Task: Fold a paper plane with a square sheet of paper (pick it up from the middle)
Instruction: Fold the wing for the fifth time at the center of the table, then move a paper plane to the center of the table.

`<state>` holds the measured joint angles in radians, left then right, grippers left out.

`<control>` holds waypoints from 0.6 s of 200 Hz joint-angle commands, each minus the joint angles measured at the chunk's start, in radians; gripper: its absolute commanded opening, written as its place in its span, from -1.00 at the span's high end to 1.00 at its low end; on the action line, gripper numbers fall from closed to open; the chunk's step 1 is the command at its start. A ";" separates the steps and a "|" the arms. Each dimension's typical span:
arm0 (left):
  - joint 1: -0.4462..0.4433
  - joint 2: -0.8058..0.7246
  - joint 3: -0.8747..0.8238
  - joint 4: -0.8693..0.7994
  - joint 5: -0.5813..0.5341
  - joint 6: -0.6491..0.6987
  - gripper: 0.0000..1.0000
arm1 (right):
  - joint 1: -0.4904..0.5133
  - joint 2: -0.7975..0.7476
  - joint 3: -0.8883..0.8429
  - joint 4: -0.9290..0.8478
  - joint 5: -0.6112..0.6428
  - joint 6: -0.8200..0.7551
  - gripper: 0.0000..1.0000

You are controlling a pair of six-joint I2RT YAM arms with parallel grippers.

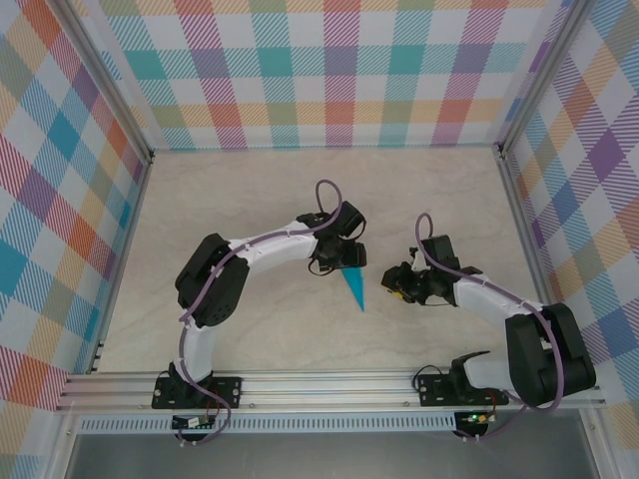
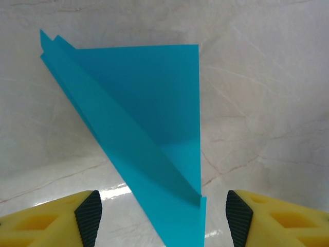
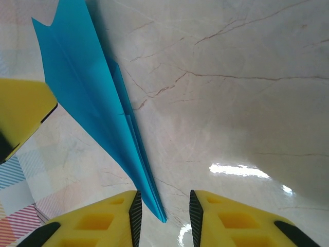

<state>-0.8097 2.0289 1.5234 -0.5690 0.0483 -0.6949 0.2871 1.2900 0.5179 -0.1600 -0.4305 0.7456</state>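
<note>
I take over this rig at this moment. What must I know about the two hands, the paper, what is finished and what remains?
Left hand: open wide. The paper plane lies in its gap on the table, not gripped.
Right hand: open a little. The plane's pointed tip lies in the gap, not clamped.
Done: the paper is folded into a narrow dart and rests on the table between the two arms.
Left: probably more work on the folds, then to draw both hands away. One wing seems to stand up, so perhaps check it.

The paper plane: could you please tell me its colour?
Paper plane is plain teal-blue; best in left wrist view.
</note>
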 commanded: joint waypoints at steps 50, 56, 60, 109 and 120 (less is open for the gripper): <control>-0.003 0.018 0.045 -0.101 -0.093 -0.042 -0.12 | -0.002 0.047 0.002 0.057 -0.117 -0.048 0.18; -0.004 0.003 0.032 -0.095 -0.103 -0.043 -0.06 | -0.001 0.054 0.006 0.063 -0.127 -0.051 0.17; -0.005 -0.007 0.022 -0.088 -0.106 -0.042 -0.01 | 0.000 0.057 0.009 0.067 -0.132 -0.053 0.16; 0.008 -0.112 -0.107 -0.005 -0.107 -0.031 0.48 | 0.030 0.127 0.068 0.082 -0.155 -0.092 0.08; 0.011 -0.127 -0.129 0.005 -0.109 -0.032 0.53 | 0.047 0.149 0.090 0.082 -0.159 -0.107 0.06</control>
<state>-0.8093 1.9739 1.4391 -0.6071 -0.0402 -0.7261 0.3035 1.4006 0.5476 -0.1081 -0.5453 0.6918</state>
